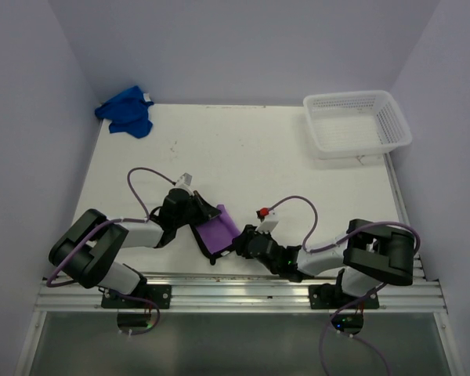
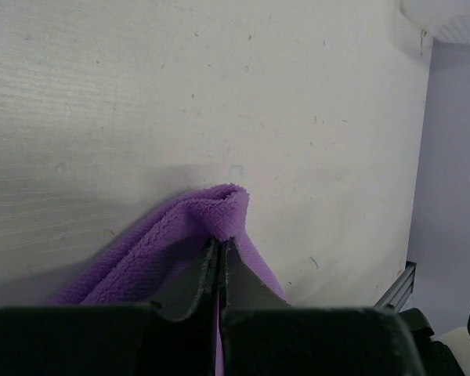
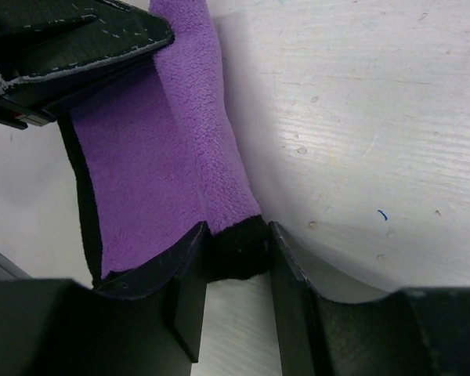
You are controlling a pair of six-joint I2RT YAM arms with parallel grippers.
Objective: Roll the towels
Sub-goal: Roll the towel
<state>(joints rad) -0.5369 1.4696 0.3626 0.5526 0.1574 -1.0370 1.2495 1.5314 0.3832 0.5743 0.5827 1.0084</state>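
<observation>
- The purple towel [image 1: 217, 233] lies partly folded on the white table [image 1: 258, 149], well apart from the white mesh basket [image 1: 348, 97], nearer the arm bases and left of it.
- The left gripper [image 2: 219, 243] is clamped tight on a raised fold of that towel.
- The right gripper [image 3: 239, 243] straddles the towel's dark end, jaws either side; whether they pinch it I cannot tell.
- The blue towel [image 1: 125, 112] sits crumpled across the table from the basket, in the opposite far corner.
</observation>
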